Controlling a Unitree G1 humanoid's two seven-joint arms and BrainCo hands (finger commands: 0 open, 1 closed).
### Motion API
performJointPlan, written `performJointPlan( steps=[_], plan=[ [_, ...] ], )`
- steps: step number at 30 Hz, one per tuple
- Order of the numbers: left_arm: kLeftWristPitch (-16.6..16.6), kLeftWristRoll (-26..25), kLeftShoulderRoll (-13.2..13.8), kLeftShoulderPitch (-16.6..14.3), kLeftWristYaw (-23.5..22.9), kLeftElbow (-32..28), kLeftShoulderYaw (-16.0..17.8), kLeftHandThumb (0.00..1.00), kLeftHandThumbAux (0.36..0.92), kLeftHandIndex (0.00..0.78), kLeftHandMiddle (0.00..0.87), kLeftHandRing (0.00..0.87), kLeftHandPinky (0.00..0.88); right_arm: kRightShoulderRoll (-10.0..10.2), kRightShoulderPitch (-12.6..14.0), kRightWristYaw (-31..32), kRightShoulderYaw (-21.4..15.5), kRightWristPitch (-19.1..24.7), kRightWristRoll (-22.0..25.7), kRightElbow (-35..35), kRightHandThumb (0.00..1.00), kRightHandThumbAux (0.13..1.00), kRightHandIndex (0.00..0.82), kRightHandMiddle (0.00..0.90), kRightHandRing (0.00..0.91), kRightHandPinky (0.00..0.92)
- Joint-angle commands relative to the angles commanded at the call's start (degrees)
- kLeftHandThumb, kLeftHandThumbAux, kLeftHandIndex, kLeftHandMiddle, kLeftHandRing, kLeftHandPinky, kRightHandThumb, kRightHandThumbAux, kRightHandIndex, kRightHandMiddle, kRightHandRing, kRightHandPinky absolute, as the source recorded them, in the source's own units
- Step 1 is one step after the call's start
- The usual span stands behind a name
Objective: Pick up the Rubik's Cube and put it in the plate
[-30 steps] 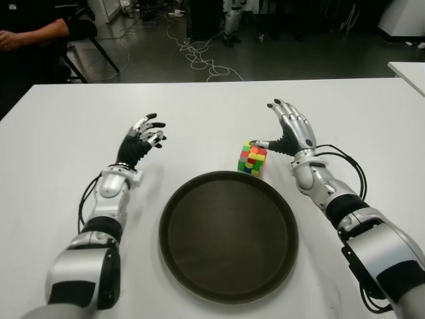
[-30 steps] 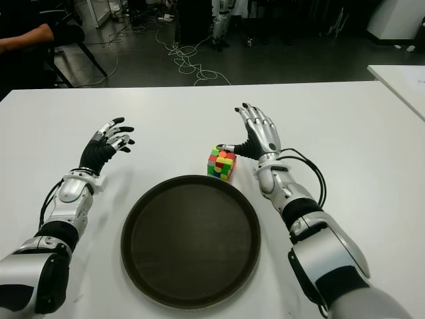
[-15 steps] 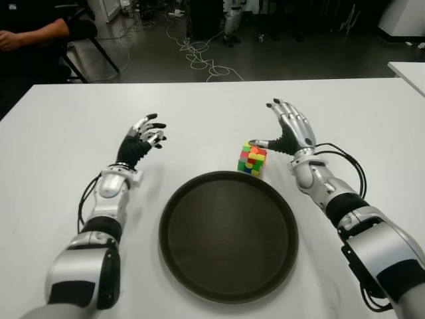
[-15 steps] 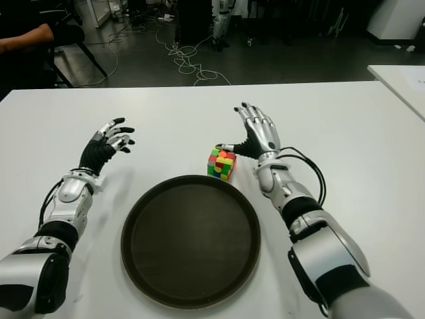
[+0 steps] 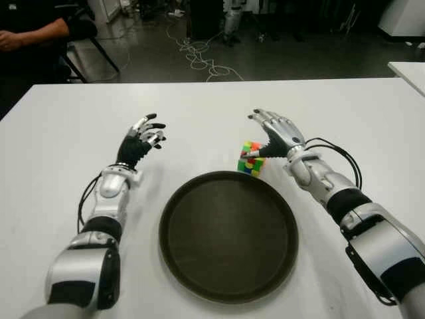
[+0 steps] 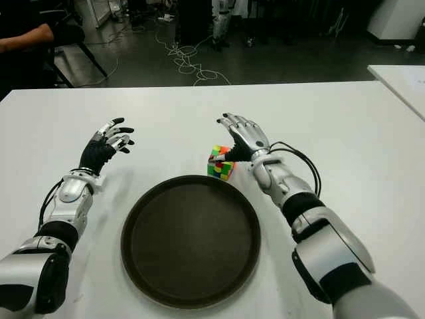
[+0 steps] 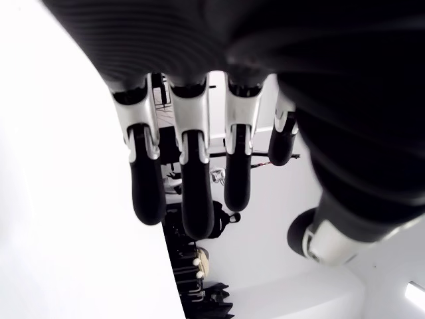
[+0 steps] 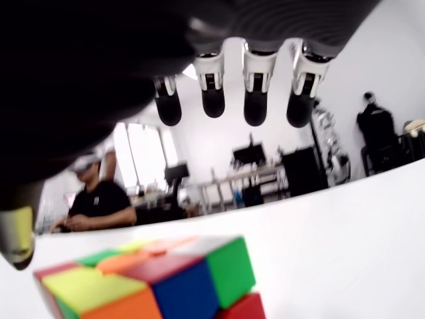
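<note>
Multicoloured Rubik's Cube (image 5: 252,158), no legible writing.

Right robot hand arched over a multicoloured Rubik's Cube beside a round dark brown plate on a white tabletop

The right robot hand (image 5: 275,136), fingers spread, hangs just over the multicoloured Rubik's Cube (image 5: 250,159), which stands on the white tabletop (image 5: 199,113) at the far right rim of the round dark brown plate (image 5: 172,232). The left robot hand (image 5: 141,141), fingers loosely extended, shows well apart on the plate's far left.
</note>
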Motion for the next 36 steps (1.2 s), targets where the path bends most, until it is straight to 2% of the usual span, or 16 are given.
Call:
performJointPlan(
  steps=[5,15,24,36],
  plan=[
    [-0.44,-0.14,0.07,0.11,-0.54,-0.19,0.04,0.427,0.637,0.153,0.288,0.370,0.441,1.13,-1.59,1.83,1.58,2.13,-1.29,2.12,0.000,0.485,0.012,0.053,0.077,0.158],
    [-0.71,0.09,0.05,0.25,-0.09,-0.39,-0.04,0.426,0.651,0.157,0.290,0.375,0.440,1.81,-2.34,3.83,3.17,4.81,-2.00,2.96,0.000,0.544,0.044,0.076,0.098,0.179],
    [-0.49,-0.01,0.06,0.25,-0.29,-0.45,-0.04,0.427,0.650,0.159,0.293,0.374,0.433,2.81,-2.56,5.18,2.51,5.99,-0.88,3.57,0.000,0.649,0.069,0.071,0.094,0.162],
    [-0.14,-0.38,0.03,0.24,-0.86,-0.55,0.16,0.449,0.649,0.155,0.276,0.360,0.427,3.93,-2.34,4.60,0.92,6.94,0.39,4.37,0.000,0.745,0.087,0.093,0.129,0.195]
  ],
)
